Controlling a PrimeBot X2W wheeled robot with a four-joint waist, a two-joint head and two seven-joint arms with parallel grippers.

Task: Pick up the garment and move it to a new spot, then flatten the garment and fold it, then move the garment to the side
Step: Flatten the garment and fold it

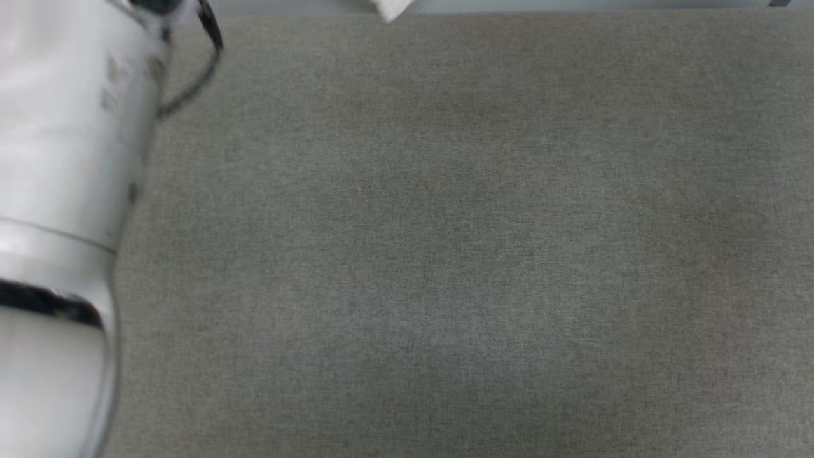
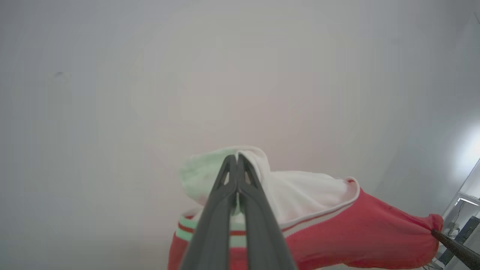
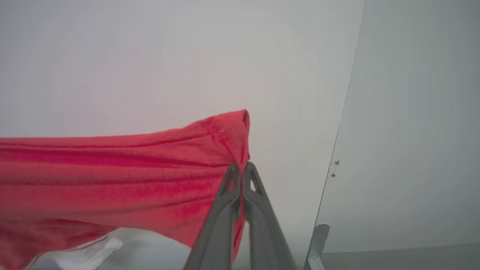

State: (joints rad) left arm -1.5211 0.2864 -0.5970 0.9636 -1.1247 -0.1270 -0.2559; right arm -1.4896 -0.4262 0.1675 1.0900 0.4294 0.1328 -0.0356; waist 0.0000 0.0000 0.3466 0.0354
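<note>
The left gripper clamps a white sleeve of the garment and the right gripper a red corner, stretching it between the 2, probably for spreading flat.

Grey fabric surface, pale wall

Flat grey woven fabric surface, faintly mottled, far edge straight

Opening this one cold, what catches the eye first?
The red garment, stretched in the air between both grippers. The left gripper is shut on its white part, the right gripper on a red edge. In the head view, a pale forearm looms at left over grey cloth.
</note>
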